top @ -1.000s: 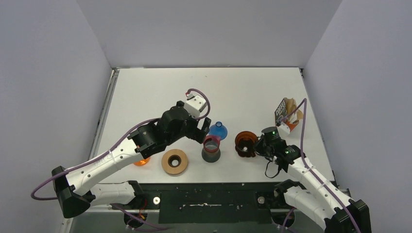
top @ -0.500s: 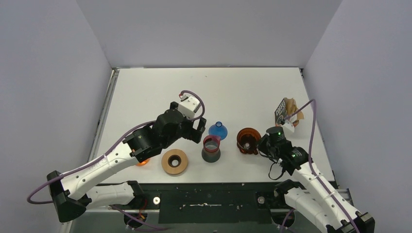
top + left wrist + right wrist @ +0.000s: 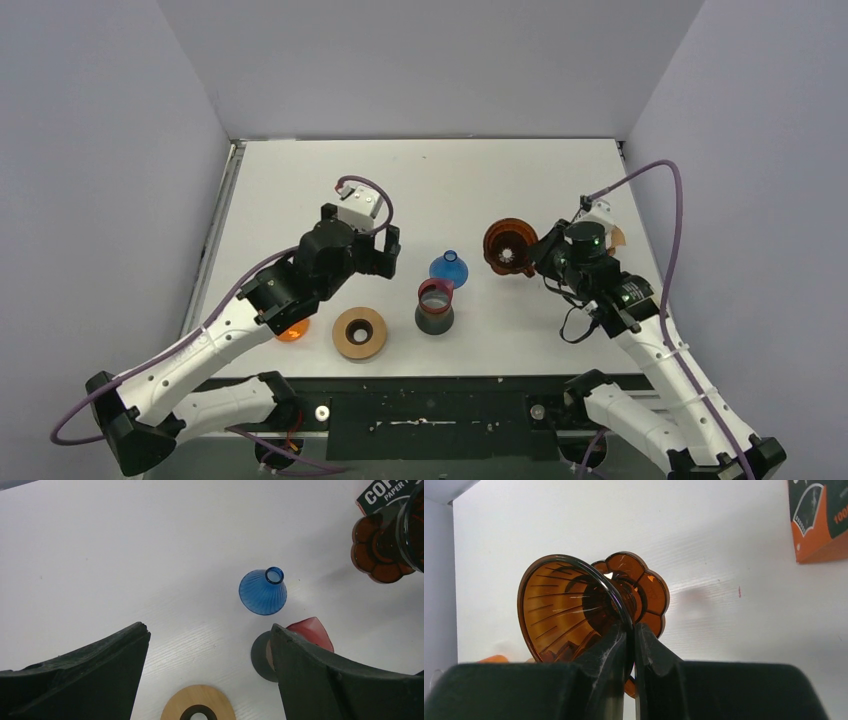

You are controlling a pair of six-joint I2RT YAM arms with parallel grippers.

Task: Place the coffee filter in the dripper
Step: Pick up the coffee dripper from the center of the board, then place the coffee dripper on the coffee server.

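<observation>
My right gripper [image 3: 535, 258] [image 3: 631, 630] is shut on the rim of the amber dripper [image 3: 508, 247] [image 3: 569, 610]. It holds the dripper roughly upright above the table, mouth facing up. The dripper [image 3: 385, 550] also shows in the left wrist view's top right corner. The coffee filter pack [image 3: 819, 520] [image 3: 382, 492], black and orange, lies on the table beyond it; in the top view my right arm mostly hides it. No single filter can be made out. My left gripper [image 3: 385, 255] [image 3: 208, 628] hangs open and empty left of centre.
A blue ribbed cone [image 3: 449, 268] [image 3: 263, 592] sits mid-table. Just in front of it stands a grey cup with a red insert [image 3: 434, 305]. A wooden ring [image 3: 359, 332] and a small orange object [image 3: 292, 331] lie near the front edge.
My right arm has lifted the dripper off the table and carried it toward the back. My left arm has drawn away to the left of the grey cup, still open.
</observation>
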